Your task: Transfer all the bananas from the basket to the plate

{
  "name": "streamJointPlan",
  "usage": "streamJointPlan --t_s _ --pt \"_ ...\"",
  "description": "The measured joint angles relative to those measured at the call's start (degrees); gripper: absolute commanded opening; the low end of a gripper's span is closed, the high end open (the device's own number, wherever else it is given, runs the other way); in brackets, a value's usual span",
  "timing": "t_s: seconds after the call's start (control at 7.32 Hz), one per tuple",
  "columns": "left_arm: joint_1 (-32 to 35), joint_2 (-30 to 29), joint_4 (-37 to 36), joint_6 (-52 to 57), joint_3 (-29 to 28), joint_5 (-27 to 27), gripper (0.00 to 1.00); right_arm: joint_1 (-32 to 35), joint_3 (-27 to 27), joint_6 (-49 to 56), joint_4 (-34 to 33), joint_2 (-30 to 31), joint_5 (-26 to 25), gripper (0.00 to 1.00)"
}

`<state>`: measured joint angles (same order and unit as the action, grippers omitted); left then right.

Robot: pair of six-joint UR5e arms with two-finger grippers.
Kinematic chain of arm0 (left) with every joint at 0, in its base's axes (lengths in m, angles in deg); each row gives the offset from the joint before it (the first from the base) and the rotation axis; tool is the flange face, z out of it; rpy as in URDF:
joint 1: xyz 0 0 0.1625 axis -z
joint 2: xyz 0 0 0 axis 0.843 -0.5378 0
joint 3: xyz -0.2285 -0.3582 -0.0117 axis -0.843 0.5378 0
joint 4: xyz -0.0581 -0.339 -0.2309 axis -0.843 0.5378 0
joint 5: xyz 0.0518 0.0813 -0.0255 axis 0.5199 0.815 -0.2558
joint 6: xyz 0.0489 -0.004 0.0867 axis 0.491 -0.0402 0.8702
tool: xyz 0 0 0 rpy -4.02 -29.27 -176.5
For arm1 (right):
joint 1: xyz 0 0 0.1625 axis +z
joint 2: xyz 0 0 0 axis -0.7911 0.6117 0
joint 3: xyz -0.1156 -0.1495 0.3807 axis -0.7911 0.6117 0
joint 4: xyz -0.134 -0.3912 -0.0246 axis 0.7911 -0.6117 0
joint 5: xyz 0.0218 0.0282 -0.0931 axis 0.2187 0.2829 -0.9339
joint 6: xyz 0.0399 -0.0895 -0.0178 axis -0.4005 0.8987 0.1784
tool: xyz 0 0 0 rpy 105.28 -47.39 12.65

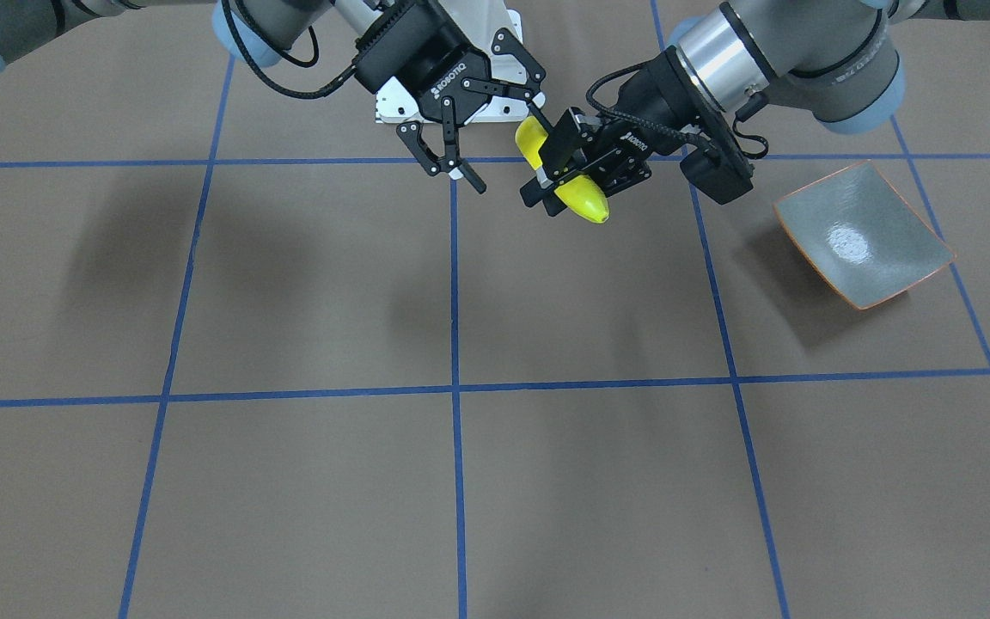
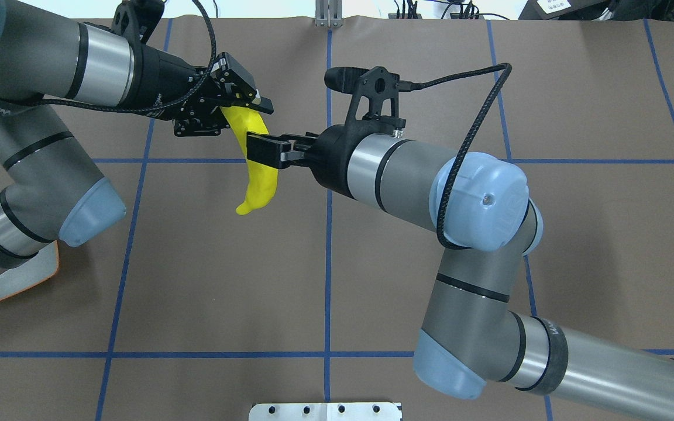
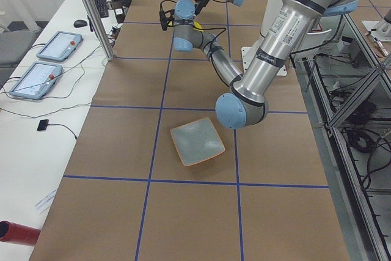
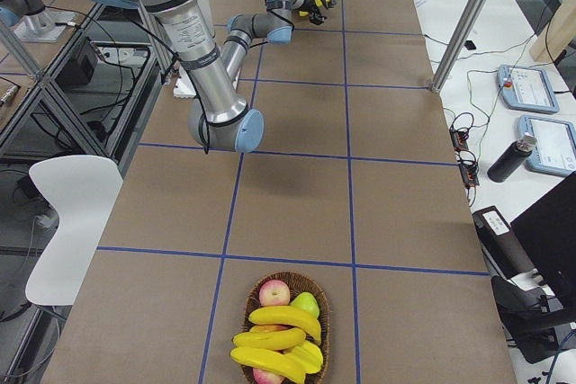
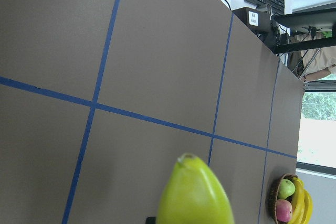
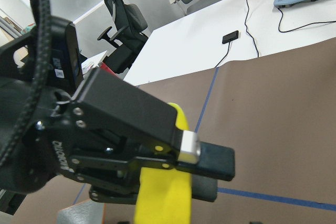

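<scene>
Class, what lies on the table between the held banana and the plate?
In the front-facing view, only bare brown paper crossed by one blue tape line lies between banana and plate.

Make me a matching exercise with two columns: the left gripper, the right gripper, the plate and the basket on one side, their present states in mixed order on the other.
Things:
1. left gripper
2. right gripper
3. plate
4. basket

States:
A. empty
B. holds fruit
C. open, holding nothing
D. shut on a banana

Pairs: 1-D, 2-C, 3-A, 4-B
</scene>
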<state>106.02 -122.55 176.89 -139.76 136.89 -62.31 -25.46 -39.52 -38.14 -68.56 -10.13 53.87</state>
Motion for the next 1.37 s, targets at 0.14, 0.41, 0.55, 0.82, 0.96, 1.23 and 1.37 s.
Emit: streamJointPlan --t_s 0.14,0.41,0.55,0.82,0.96,1.23,1.37 --pt "0.29 1.23 0.04 -0.01 0.67 -0.05 0.0 1.88 -0.09 -0.01 -0.57 2.25 1.26 1.0" --pt "1.41 7.48 -0.1 0.47 3.1 -0.33 0.0 8.55 -0.18 0.32 -5.7 5.19 8.7 1.0" --pt "2.73 11.32 -0.19 0.75 4.38 -0.89 0.0 12.94 -0.2 1.11 -8.9 6.34 14.05 1.0" --pt "6.79 20.04 -0.29 3.58 7.16 -3.58 0.0 21.96 -0.15 7.57 -13.45 10.07 24.42 1.0" --pt "8.6 25.0 -0.3 6.9 8.42 -5.0 0.0 26.15 -0.11 12.71 -15.44 12.34 28.6 1.0" --pt "10.56 34.17 -0.42 16.63 9.03 -5.77 0.0 32.73 0.0 24.29 -20.08 16.19 33.59 1.0" --pt "11.08 38.15 -0.67 22.27 8.69 -5.53 0.0 35.35 0.16 30.45 -21.31 18.4 35.05 1.0"
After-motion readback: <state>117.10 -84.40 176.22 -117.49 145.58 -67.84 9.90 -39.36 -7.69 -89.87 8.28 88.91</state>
